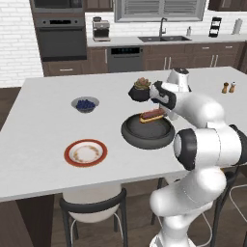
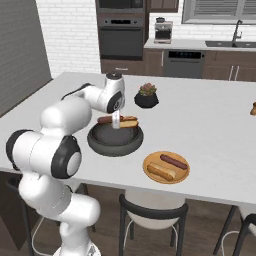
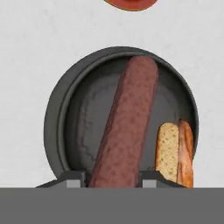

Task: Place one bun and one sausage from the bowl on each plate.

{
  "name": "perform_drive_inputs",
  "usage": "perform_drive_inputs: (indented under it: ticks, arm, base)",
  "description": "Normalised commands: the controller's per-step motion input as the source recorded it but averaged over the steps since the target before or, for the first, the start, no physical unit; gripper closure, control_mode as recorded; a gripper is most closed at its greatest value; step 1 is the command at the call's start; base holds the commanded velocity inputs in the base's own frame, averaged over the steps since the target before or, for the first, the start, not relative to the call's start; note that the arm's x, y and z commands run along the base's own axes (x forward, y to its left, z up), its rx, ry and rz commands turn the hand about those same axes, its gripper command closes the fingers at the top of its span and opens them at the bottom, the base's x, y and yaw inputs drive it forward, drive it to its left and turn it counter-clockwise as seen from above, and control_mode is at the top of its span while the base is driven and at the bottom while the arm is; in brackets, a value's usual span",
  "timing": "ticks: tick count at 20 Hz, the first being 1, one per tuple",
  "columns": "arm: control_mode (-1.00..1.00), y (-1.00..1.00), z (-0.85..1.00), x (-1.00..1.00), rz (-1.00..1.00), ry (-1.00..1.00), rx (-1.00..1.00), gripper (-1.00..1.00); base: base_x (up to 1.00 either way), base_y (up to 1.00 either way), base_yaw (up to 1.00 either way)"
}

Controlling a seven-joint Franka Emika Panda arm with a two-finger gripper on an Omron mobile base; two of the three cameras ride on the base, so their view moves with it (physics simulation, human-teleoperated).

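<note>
Hand view: gripper (image 3: 113, 178) jaws clamped on the sausage (image 3: 127, 122) at frame centre, above the bowl (image 3: 54, 113)
Sausage looks light, firm, smooth and likely slippery; mid-length hold seems best, bun (image 3: 168, 151) lower right

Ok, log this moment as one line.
gripper: shut on long brown sausage | over wide dark grey bowl; bun inside | orange-tan plate: filled | red-rimmed white plate: empty

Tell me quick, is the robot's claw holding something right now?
Claw: closed on the sausage, just above the dark bowl.
</note>
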Motion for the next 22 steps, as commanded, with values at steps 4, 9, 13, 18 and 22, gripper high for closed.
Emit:
perform_drive_inputs:
  ticks: [4, 9, 13, 18, 22]
  arm:
    - [-1.0, 1.0, 0.78, -0.48, 0.37, -0.06, -0.18, 1.0]
    - [-1.0, 1.0, 0.28, -0.45, 0.46, -0.01, -0.15, 1.0]
    - [-1.0, 1.0, 0.03, -0.42, 0.48, 0.0, -0.1, 1.0]
    - [-1.0, 1.0, -0.04, -0.27, 0.42, 0.0, -0.17, 1.0]
    - [-1.0, 1.0, -0.19, -0.03, 0.3, 0.06, -0.2, 1.0]
  base:
    - [0.0, 0.0, 0.0]
    - [0.0, 0.0, 0.0]
    - [0.0, 0.0, 0.0]
    - [0.0, 0.0, 0.0]
    - [0.0, 0.0, 0.0]
